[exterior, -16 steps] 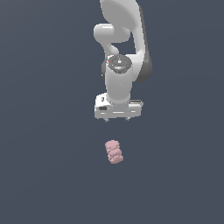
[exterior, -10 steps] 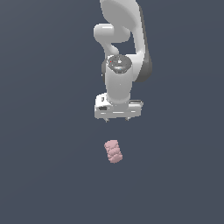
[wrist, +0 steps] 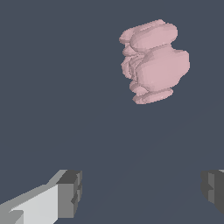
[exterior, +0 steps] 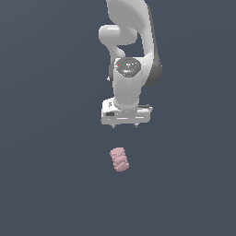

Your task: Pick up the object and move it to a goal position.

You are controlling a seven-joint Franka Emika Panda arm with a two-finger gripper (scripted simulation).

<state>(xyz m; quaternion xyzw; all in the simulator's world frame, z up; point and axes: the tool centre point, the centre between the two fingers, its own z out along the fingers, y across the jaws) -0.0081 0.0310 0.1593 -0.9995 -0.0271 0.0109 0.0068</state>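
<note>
The object [exterior: 119, 159] is a small pale-pink knobbly lump lying on the dark grey floor, its long axis slightly tilted. My white gripper [exterior: 125, 126] hangs above it, pointing down, with a clear gap between them. In the wrist view the object [wrist: 153, 61] shows well ahead of the fingertips [wrist: 70, 194], off to one side of the line between them. The gripper [wrist: 142, 192] is open, its jaws set wide apart and nothing between them.
A plain dark grey surface [exterior: 46, 184] spreads all around the object. The white arm [exterior: 131, 55] rises behind the gripper. Nothing else shows.
</note>
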